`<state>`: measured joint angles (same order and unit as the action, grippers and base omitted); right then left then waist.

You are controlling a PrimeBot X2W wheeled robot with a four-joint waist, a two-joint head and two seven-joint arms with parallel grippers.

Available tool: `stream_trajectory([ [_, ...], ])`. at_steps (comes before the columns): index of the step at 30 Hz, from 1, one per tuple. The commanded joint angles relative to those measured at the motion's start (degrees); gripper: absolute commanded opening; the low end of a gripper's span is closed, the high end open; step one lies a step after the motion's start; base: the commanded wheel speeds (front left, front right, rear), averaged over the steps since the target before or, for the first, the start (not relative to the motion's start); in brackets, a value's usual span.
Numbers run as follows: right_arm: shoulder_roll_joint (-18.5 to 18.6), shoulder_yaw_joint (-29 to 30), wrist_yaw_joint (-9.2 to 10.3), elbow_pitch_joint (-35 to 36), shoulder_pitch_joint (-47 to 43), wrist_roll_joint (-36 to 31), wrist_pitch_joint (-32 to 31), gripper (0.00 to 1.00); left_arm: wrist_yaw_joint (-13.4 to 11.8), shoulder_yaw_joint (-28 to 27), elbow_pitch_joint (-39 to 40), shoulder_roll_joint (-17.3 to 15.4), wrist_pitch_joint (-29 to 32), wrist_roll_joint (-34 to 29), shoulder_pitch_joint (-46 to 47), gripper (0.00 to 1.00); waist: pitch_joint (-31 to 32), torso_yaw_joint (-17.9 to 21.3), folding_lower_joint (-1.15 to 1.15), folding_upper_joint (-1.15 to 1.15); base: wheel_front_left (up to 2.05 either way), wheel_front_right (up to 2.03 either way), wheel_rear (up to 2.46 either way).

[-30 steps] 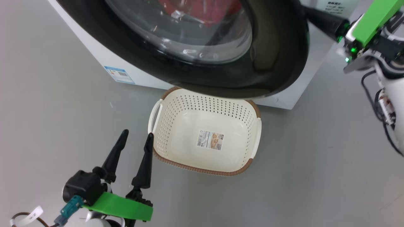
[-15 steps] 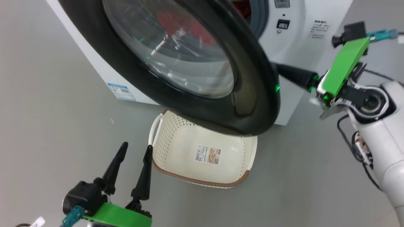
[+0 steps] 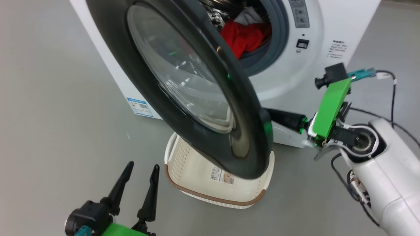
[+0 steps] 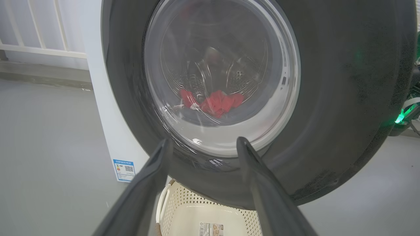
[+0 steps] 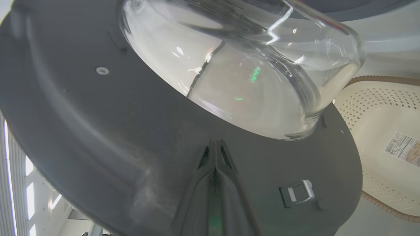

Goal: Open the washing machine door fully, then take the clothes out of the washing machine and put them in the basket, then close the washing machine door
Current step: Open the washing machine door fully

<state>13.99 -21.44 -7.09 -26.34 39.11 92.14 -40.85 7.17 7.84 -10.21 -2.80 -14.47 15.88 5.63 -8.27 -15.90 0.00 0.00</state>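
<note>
The washing machine (image 3: 328, 29) stands at the top with its black washing machine door (image 3: 203, 98) swung partly open. Red and white clothes (image 3: 244, 36) lie in the drum, and the left wrist view shows the clothes (image 4: 216, 101) through the glass. The cream basket (image 3: 216, 188) sits on the floor under the door. My right gripper (image 3: 274, 116) is shut, and its tips (image 5: 215, 142) rest against the door's inner face (image 5: 98, 131) below the glass bowl (image 5: 246, 82). My left gripper (image 3: 142, 165) hangs open and empty, left of the basket, apart from it.
Grey floor (image 3: 49, 114) spreads to the left and front of the machine. A blue label (image 3: 141, 106) marks the machine's lower front. A metal latch (image 5: 297, 193) sits on the door's inner face near my right fingers. White railing (image 4: 39, 32) stands behind the machine.
The door has swung wider open, uncovering the drum opening and the clothes. My shut right gripper has stayed against the door's edge side. The head camera has shifted; the left gripper stays open.
</note>
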Motion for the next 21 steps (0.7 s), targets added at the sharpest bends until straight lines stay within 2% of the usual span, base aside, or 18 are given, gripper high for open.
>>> stream_trajectory([
  [1, -1.4, -1.1, -0.40, 2.5, -1.3, 0.0, -0.5, 0.00, 0.3, -1.9, 1.4, -0.8, -0.5, -0.6, -0.5, 1.00, 1.1, -1.3, 0.00, 0.00, 0.00, 0.00, 0.00],
  [21, -5.5, -4.4, -0.40, 7.3, -7.3, -0.6, -2.1, 0.00, 0.3, -3.4, 1.2, -0.4, -0.5, -2.2, -2.2, 1.00, 3.5, -8.6, 0.00, 0.00, 0.00, 0.00, 0.00],
])
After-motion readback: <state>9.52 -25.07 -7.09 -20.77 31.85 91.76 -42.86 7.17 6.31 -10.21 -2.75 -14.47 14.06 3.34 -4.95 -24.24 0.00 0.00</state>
